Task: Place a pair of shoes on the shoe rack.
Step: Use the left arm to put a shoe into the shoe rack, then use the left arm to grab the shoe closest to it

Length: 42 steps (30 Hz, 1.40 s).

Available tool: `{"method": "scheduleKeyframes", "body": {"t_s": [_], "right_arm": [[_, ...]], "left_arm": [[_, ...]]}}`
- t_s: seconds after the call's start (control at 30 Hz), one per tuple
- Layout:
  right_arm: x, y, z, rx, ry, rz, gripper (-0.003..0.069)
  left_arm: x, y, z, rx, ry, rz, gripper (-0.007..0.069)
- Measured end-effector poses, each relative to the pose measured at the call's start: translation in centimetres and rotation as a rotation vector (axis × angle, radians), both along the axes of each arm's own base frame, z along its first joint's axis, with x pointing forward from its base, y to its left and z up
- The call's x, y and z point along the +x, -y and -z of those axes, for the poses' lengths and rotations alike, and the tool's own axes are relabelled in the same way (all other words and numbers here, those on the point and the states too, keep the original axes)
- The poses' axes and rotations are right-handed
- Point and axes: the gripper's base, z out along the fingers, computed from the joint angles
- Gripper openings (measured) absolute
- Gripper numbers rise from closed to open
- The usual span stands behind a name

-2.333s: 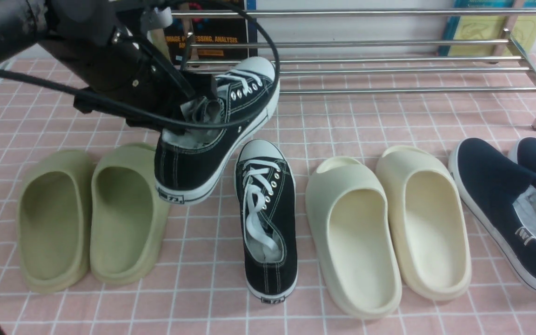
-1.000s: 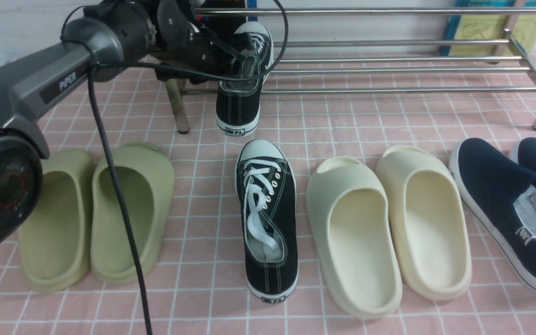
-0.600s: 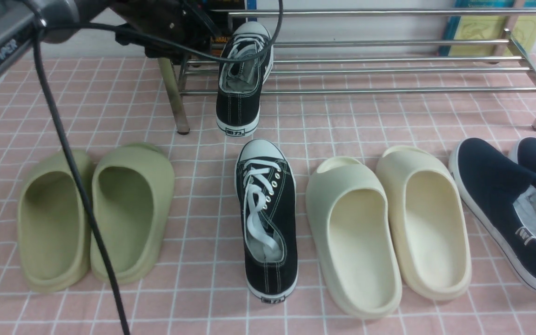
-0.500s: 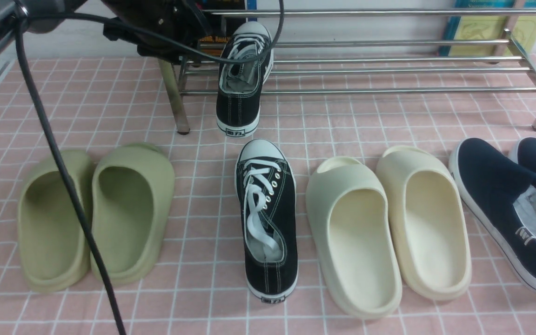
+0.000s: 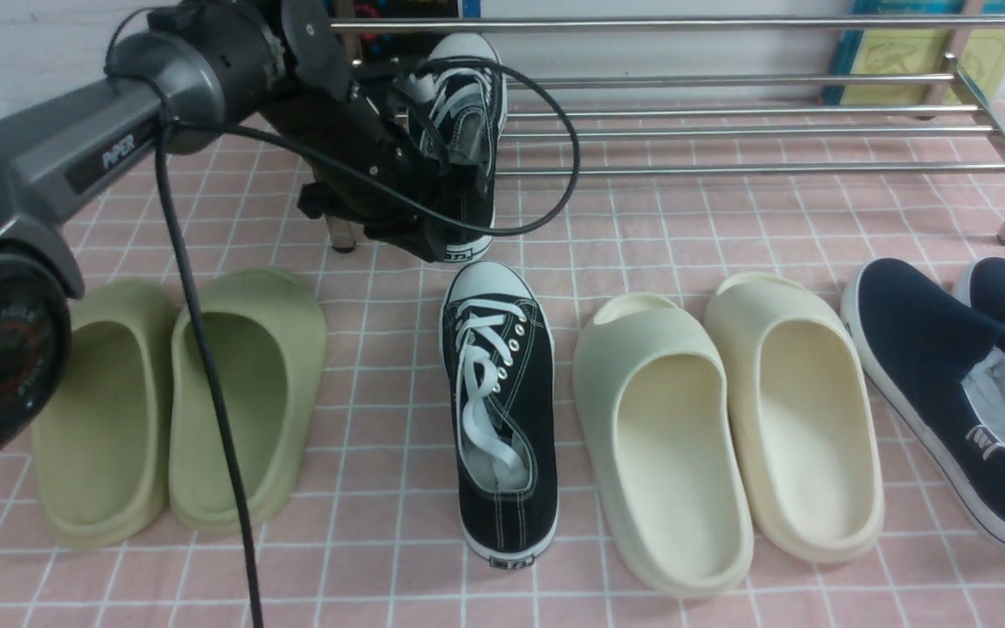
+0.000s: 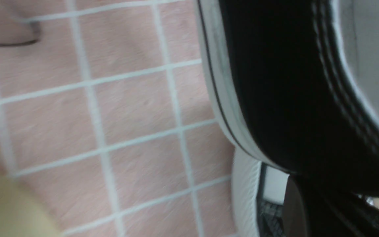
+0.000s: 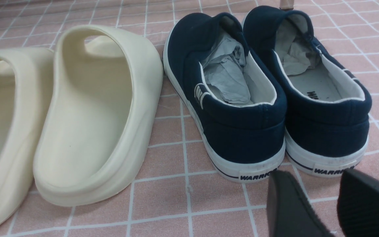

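Observation:
One black sneaker (image 5: 468, 92) lies tilted on the shoe rack (image 5: 729, 131), toe toward the back and heel hanging over the front bar. Its black side (image 6: 275, 98) fills the right part of the left wrist view. My left gripper (image 5: 433, 237) is shut and sits low against that heel, hiding it; I see nothing held between its fingers (image 6: 294, 214). The other black sneaker (image 5: 498, 401) lies on the pink tiled floor just in front, toe toward the rack. My right gripper (image 7: 321, 204) hovers open over the floor in front of the navy shoes, with nothing in it.
Olive-green slides (image 5: 180, 401) lie left of the floor sneaker and cream slides (image 5: 729, 427) lie right of it. Navy slip-ons (image 5: 956, 384) (image 7: 242, 98) are at the far right. Books (image 5: 904, 52) lean behind the rack. A cable loops off the left arm.
The left arm carried the sneaker onto the rack, let it go and drew back. It has now swung down to the sneaker's heel with its jaws shut. The right side has not moved.

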Motion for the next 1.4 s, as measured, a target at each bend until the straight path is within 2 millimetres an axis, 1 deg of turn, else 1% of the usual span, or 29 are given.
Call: {"method": "scheduleKeyframes", "body": {"t_s": [0.1,0.2,0.23,0.27,0.3,0.5,0.6,0.63,0.73,0.8,0.83,0.87,0.93,1.0,1.03,1.07,1.1,1.13,1.17,1.23,1.3,1.4], "right_arm": [[0.0,0.0,0.0,0.000,0.000,0.000,0.0240],[0.0,0.0,0.0,0.000,0.000,0.000,0.0240],[0.0,0.0,0.0,0.000,0.000,0.000,0.0240],[0.0,0.0,0.0,0.000,0.000,0.000,0.0240],[0.0,0.0,0.0,0.000,0.000,0.000,0.0240],[0.0,0.0,0.0,0.000,0.000,0.000,0.0240],[0.0,0.0,0.0,0.000,0.000,0.000,0.0240],[0.0,0.0,0.0,0.000,0.000,0.000,0.0240],[0.0,0.0,0.0,0.000,0.000,0.000,0.0240],[0.0,0.0,0.0,0.000,0.000,0.000,0.0240],[0.0,0.0,0.0,0.000,0.000,0.000,0.0240],[0.0,0.0,0.0,0.000,0.000,0.000,0.0240],[0.0,0.0,0.0,0.000,0.000,0.000,0.0240],[0.0,0.0,0.0,0.000,0.000,0.000,0.0240],[0.0,0.0,0.0,0.000,0.000,0.000,0.0240],[0.0,0.0,0.0,0.000,0.000,0.000,0.0240],[0.0,0.0,0.0,0.000,0.000,0.000,0.0240],[0.0,0.0,0.0,0.000,0.000,0.000,0.0240],[0.0,0.0,0.0,0.000,0.000,0.000,0.0240],[0.0,0.0,0.0,0.000,0.000,0.000,0.0240],[0.0,0.0,0.0,0.000,0.000,0.000,0.0240],[0.0,0.0,0.0,0.000,0.000,0.000,0.0240]], "left_arm": [[0.6,0.4,-0.1,-0.026,0.042,-0.012,0.0002],[1.5,0.7,-1.7,-0.060,0.137,-0.039,0.0002],[1.6,0.7,-1.7,-0.060,0.141,-0.040,0.0002],[2.0,0.6,-2.2,-0.057,0.180,-0.045,0.0002],[2.1,0.6,-2.5,-0.053,0.178,-0.046,0.0002],[2.2,0.1,-2.1,0.038,0.163,-0.093,0.0004],[2.8,-0.5,-2.3,0.086,0.219,-0.127,0.0009],[3.1,-1.0,-2.3,0.107,0.248,-0.138,0.0020],[3.2,-1.1,-2.4,0.110,0.256,-0.148,0.0052],[2.9,-1.2,-2.8,0.112,0.249,-0.149,0.0134],[2.9,-1.2,-2.8,0.113,0.245,-0.148,0.0134],[2.7,-1.3,-3.1,0.116,0.238,-0.147,0.0174],[1.8,-1.7,-4.5,0.134,0.199,-0.143,0.0296],[0.8,-2.0,-5.8,0.159,0.158,-0.130,0.0390],[0.6,-2.0,-5.9,0.162,0.152,-0.129,0.0398],[-0.4,-2.3,-7.3,0.184,0.127,-0.104,0.0464],[-1.4,-2.6,-8.1,0.204,0.096,-0.075,0.0499],[-1.6,-2.6,-8.3,0.212,0.082,-0.063,0.0512],[-2.5,-2.8,-9.1,0.223,0.054,-0.032,0.0544],[-3.6,-2.9,-10.1,0.216,0.044,-0.002,0.0575],[-4.8,-2.6,-10.9,0.217,0.043,0.018,0.0580],[-7.3,-1.6,-10.5,0.233,0.002,0.067,0.0572]]}}
